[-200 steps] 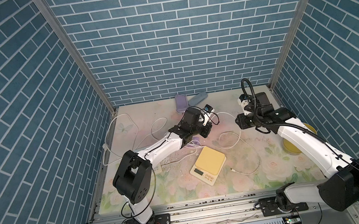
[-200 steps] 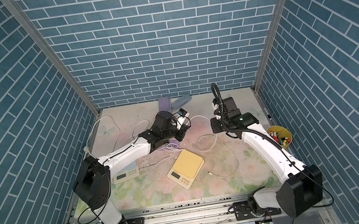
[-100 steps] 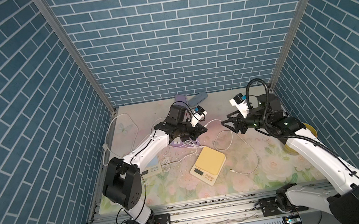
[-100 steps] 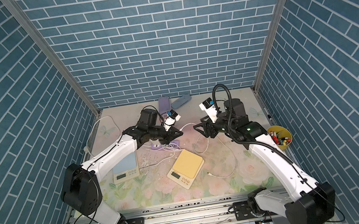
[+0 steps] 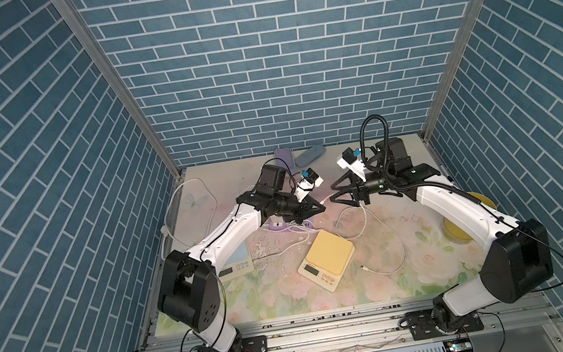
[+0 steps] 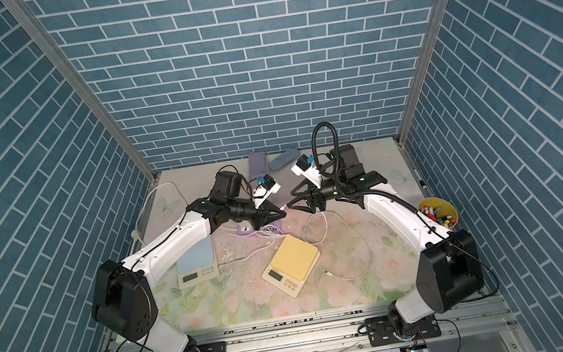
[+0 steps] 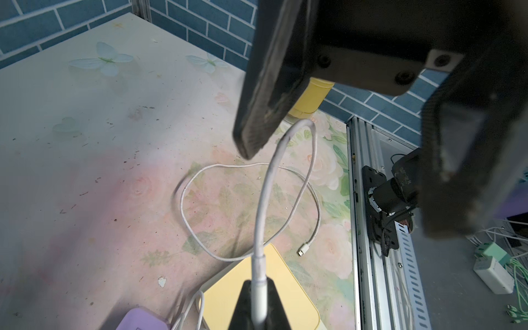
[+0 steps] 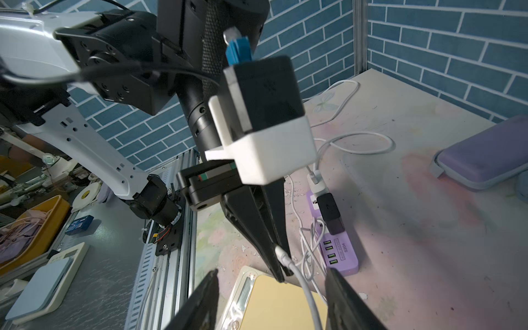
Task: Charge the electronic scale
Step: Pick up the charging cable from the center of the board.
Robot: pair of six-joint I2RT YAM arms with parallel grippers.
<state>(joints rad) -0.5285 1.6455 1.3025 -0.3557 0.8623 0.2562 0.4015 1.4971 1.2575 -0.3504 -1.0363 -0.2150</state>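
A yellow-topped electronic scale (image 5: 326,259) (image 6: 294,258) lies mid-table. My left gripper (image 5: 323,208) (image 6: 284,215) (image 7: 258,303) hovers above the table behind it, shut on one plug end of a white cable (image 7: 265,183) (image 8: 303,285). From there the cable loops over the table to a free plug (image 5: 363,268) (image 7: 302,251) right of the scale. My right gripper (image 5: 332,194) (image 6: 289,200) (image 8: 271,305) faces the left one tip to tip. It is open, and the cable runs between its fingers (image 8: 200,303) without touching them.
A purple power strip (image 5: 279,224) (image 8: 340,251) with plugs and white leads lies under the left gripper. A blue-topped scale (image 6: 196,263) sits at the left, partly under the left arm. A yellow cup (image 6: 439,215) stands at the right edge; two cases (image 6: 257,163) lie at the back.
The right gripper has swung left to face the left gripper and opened wider. The left arm has drawn back and risen slightly, still holding the cable end.
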